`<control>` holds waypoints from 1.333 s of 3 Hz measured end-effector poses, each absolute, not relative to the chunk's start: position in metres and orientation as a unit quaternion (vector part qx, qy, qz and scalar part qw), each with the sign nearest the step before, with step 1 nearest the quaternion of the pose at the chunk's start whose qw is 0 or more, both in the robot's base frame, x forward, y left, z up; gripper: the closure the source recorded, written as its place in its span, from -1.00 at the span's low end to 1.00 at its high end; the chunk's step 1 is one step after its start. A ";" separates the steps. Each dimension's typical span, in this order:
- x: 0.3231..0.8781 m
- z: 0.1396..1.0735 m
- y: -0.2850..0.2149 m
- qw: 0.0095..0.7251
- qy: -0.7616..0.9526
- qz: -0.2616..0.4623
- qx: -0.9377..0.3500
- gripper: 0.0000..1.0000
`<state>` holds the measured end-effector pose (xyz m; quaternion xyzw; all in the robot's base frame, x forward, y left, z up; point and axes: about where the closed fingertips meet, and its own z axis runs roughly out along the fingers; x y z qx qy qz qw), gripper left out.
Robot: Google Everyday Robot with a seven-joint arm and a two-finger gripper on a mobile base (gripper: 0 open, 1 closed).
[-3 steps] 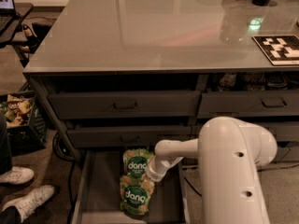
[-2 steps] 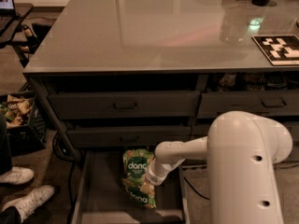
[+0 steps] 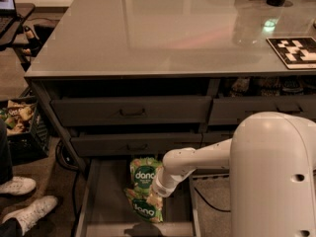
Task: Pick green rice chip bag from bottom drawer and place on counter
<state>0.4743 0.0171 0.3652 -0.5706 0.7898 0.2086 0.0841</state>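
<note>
Honestly, looks like the pincer (image 3: 155,196) has a grip. It's low in the bottom drawer (image 3: 106,204), with the green rice chip bag (image 3: 147,210) just below it and the twin pouch (image 3: 145,173) just above. I'd lift straight up, slowly.

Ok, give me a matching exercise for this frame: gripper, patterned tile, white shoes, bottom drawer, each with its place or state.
Things:
1. gripper
2. black-and-white tile
3. white shoes
4. bottom drawer

Places or states:
A. on the floor, far left
B. pulled open
C. on the counter, right side
D. low inside the drawer, at the dang pouches

Pairs: 1-D, 2-C, 3-A, 4-B.
</note>
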 end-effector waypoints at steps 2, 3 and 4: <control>0.469 0.403 0.026 0.094 0.787 0.204 -0.575 1.00; 0.477 0.447 0.029 0.125 0.784 0.197 -0.575 1.00; 0.492 0.490 0.036 0.166 0.771 0.194 -0.584 1.00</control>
